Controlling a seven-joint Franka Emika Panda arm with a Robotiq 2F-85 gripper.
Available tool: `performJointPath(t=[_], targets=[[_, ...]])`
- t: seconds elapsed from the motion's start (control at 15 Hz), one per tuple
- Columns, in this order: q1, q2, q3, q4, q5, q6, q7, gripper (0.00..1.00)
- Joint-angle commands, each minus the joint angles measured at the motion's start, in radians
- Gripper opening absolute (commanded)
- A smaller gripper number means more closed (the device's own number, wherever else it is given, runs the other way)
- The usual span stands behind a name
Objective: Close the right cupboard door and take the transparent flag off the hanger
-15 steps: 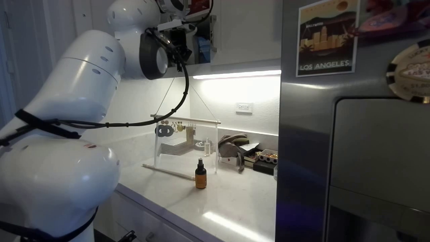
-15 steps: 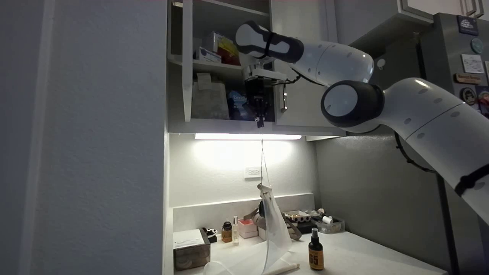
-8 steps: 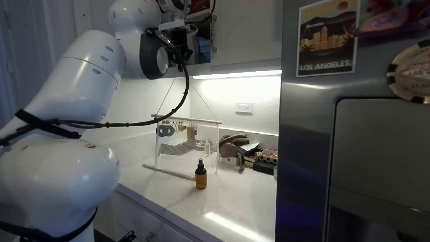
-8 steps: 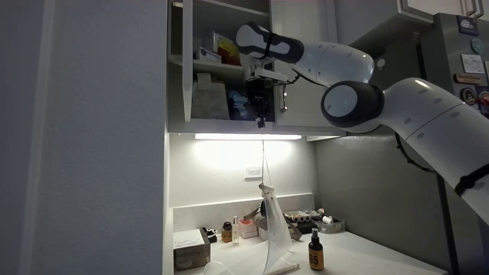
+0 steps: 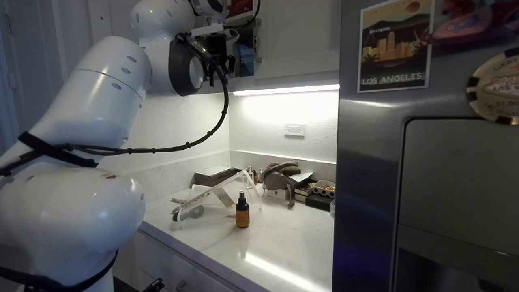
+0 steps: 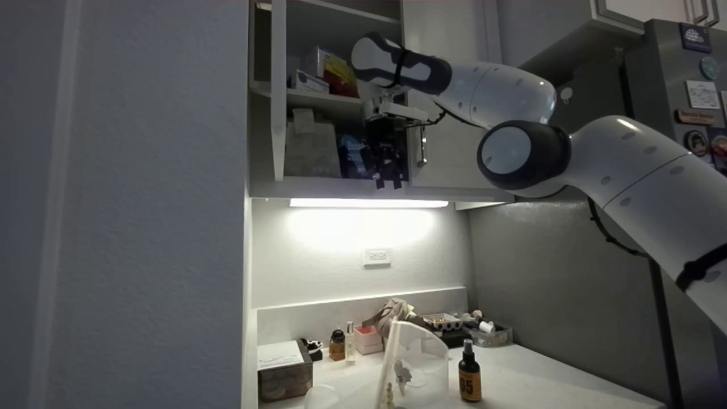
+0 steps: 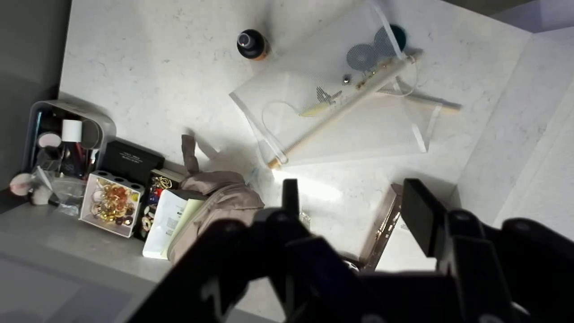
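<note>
Transparent flag dropped; dotted box holds golden trinkets.

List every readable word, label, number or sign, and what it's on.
"LOS ANGELES": rectangular city poster on the grey steel fridge.
"HOLLYWOOD": same poster, faint.
"LUCKY": round tan-and-black disc.
"LAS V": same disc, cut off.
"$1,00": same disc, cut off.
"65": orange label of the black-topped spray bottle.
Too small or blurred: disc's remaining lettering, blue plastic bag, black rectangular box, brown oblong fridge plaque.
</note>
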Motion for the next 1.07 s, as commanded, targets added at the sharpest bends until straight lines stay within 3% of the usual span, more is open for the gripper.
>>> performJointPath(t=[0.0,0.13,1.0], targets=[[-0.001,-0.009,-0.011,0.004,-0.006,0.002,-0.016,0.94],[-0.005,-0.014,-0.01,-0.001,-0.001,0.01,-0.008,1.0],[-0.121,-0.134,-0.006,0.007,0.044,-0.02,-0.008,1.0]])
